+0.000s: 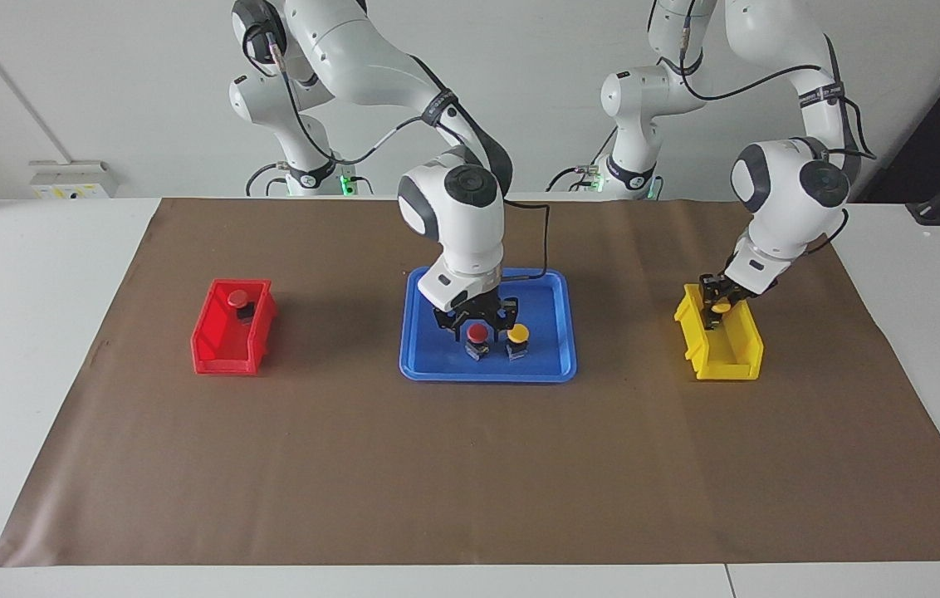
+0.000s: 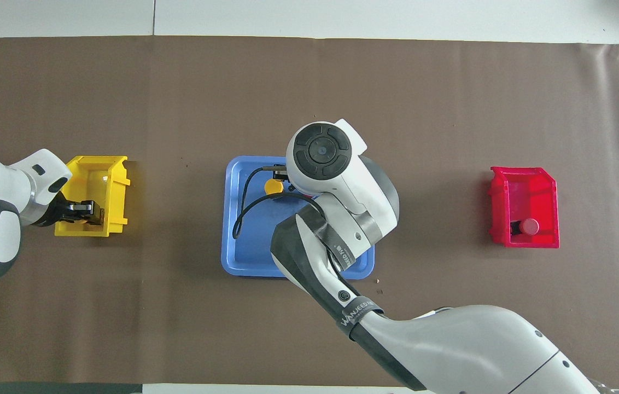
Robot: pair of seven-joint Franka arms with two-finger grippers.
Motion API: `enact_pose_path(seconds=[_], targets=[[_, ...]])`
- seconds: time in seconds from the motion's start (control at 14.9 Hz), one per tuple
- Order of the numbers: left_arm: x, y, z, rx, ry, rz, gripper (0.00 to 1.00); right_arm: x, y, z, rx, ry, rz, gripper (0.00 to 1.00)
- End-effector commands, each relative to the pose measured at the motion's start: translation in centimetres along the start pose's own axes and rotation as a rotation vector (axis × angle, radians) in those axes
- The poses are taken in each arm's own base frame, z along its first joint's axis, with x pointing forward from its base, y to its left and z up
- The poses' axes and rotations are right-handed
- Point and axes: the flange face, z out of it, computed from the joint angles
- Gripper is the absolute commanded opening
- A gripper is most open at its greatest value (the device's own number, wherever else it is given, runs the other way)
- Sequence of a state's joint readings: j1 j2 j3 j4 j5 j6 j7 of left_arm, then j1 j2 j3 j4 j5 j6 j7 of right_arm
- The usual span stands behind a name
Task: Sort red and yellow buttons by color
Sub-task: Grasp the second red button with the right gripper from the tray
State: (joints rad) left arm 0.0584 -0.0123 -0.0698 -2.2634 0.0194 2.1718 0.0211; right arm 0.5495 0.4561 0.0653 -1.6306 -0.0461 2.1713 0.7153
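Red bin (image 1: 233,328): toward the right arm's end of the brown mat; a red button (image 1: 237,299) lies inside it, at the end nearer the robots.
Right gripper (image 1: 478,324): low over the blue tray (image 1: 437,365), directly above the second red button (image 1: 477,335); fingers apart, one to each side of the red cap; whether they touch it I cannot tell.
Blue tray: mid-table; the red button and a yellow button (image 1: 517,335) stand upright just beside each other on it, the yellow one toward the left arm's end. In the overhead view only the yellow cap (image 2: 273,186) shows past the right arm.
Left gripper (image 1: 719,301): over the yellow bin (image 1: 723,353), at its end nearer the robots; a second yellow button (image 1: 720,309) sits at its fingertips, but whether the fingers clamp it or have parted I cannot tell.
Yellow bin: toward the left arm's end of the mat.
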Motion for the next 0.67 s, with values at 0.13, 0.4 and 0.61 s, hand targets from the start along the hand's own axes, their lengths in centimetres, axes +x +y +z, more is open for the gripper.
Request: enact_pose_path(seconds=[0.13, 0.4, 0.61], targets=[[0.7, 0.2, -1.0, 0.018, 0.027, 0.018, 0.76, -1.0, 0.8, 1.0, -0.013, 0.007, 0.009, 0.68], [2.4, 0.1, -7.8, 0.017, -0.013, 0.013, 0.96, -1.3, 0.9, 1.3, -0.012, 0.008, 0.007, 0.53], [2.7, 3.0, -13.9, 0.022, -0.021, 0.056, 1.00, -0.8, 0.8, 0.3, -0.013, 0.009, 0.010, 0.26]])
